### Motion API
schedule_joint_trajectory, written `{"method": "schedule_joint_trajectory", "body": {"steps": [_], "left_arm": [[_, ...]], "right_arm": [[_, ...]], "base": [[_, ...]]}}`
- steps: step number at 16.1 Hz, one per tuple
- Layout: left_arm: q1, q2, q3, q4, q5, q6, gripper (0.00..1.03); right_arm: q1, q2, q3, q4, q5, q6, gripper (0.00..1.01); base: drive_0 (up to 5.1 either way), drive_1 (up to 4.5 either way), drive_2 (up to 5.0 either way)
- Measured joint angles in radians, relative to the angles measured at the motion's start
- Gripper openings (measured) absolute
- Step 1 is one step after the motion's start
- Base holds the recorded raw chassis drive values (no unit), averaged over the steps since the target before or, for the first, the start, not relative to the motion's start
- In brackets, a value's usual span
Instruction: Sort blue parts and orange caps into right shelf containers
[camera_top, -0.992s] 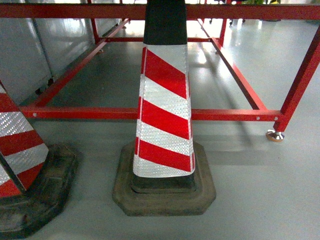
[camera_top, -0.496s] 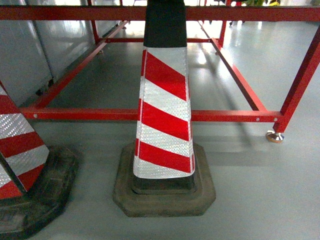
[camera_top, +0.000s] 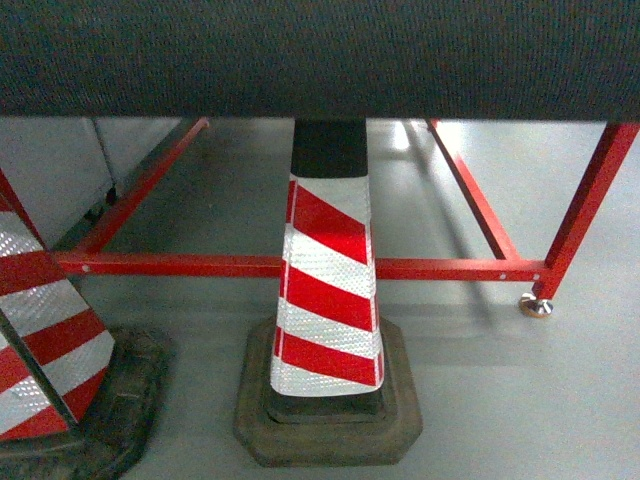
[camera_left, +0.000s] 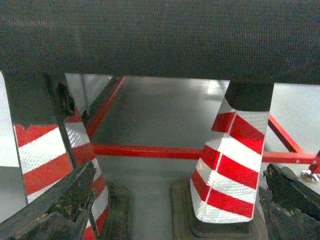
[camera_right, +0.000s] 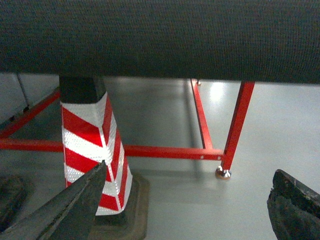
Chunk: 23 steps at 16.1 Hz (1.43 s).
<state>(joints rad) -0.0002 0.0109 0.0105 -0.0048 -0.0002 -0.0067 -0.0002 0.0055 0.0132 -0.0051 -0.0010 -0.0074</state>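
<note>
I see two traffic cones (camera_top: 328, 290) beneath a dark tabletop (camera_top: 320, 55); no blue parts, orange caps or containers in view. Left gripper (camera_left: 170, 210) and right gripper (camera_right: 192, 210) hang released, empty. Sorting seems unstarted.

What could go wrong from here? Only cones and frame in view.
1. The cone stands right ahead, with a second cone at the left: driving forward would likely hit them.
2. The red frame and its foot sit low behind the cones and could snag the base.
3. A dark band blocks the top of all views; no parts, caps or containers visible, so sorting is blind.
</note>
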Motion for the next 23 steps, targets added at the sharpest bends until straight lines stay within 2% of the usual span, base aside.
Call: {"method": "schedule_joint_trajectory", "body": {"steps": [23], "left_arm": [[0.0,0.0,0.0,0.001,0.0,0.007,0.98]], "right_arm": [[0.0,0.0,0.0,0.0,0.001,0.008,0.98]], "base": [[0.0,0.0,0.0]]}}
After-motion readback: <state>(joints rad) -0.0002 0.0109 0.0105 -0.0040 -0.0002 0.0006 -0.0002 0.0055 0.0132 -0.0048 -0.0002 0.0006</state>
